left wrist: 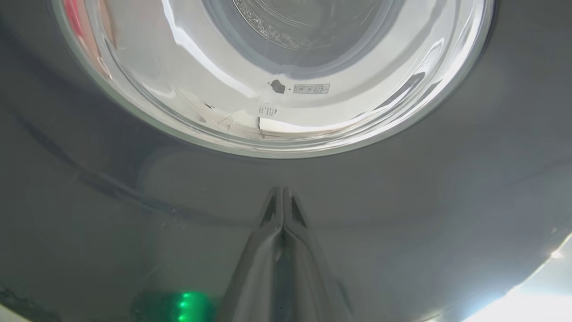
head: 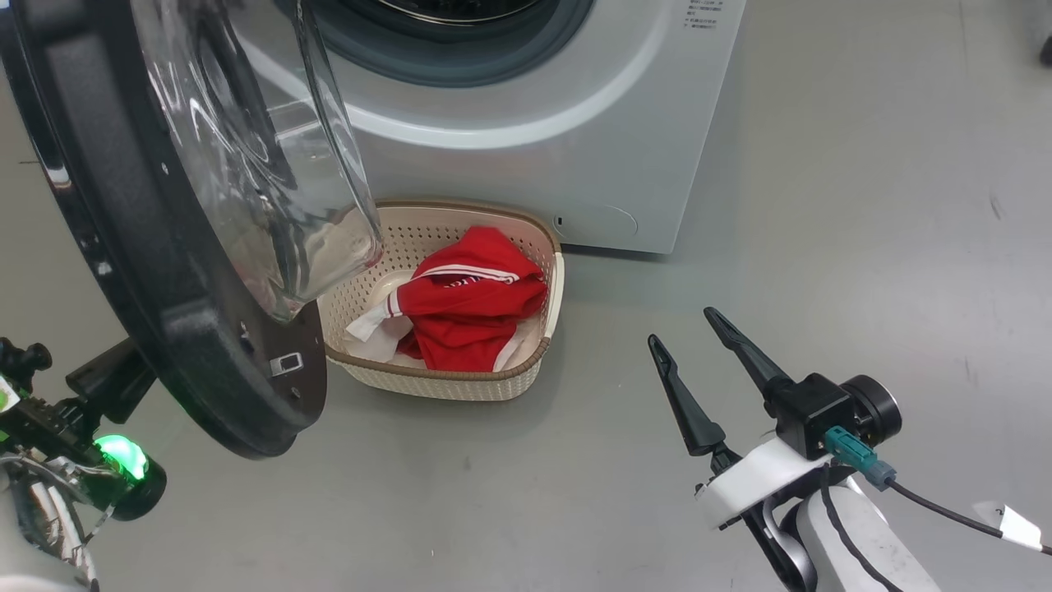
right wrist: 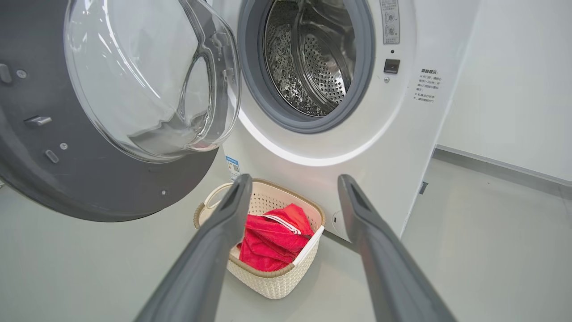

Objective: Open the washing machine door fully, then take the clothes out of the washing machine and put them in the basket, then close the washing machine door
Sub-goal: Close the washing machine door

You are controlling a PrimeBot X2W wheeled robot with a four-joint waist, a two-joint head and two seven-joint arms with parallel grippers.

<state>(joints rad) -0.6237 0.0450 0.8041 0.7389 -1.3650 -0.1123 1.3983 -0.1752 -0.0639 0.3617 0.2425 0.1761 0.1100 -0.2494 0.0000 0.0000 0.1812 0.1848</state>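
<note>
Grey floor (head: 822,205) | one basket (head: 444,385), clothes (head: 468,312) inside | one door (head: 164,329) | left claw (left wrist: 282,197) closed | right claw (head: 682,326) spread

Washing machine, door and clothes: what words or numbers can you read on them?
No text reads clearly.
washing machine, printed notes: too small.
blue label: too small.
washing machine door, labels seen through its glass: blurred.
clothes, white print: crumpled, unreadable.

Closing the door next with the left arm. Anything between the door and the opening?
Nothing visible does. The grey-ringed opening is bare, no cloth over its lip. The clothes lie in the basket on the floor, seemingly below the sweep of the washing machine door. The right gripper stands well aside.
</note>
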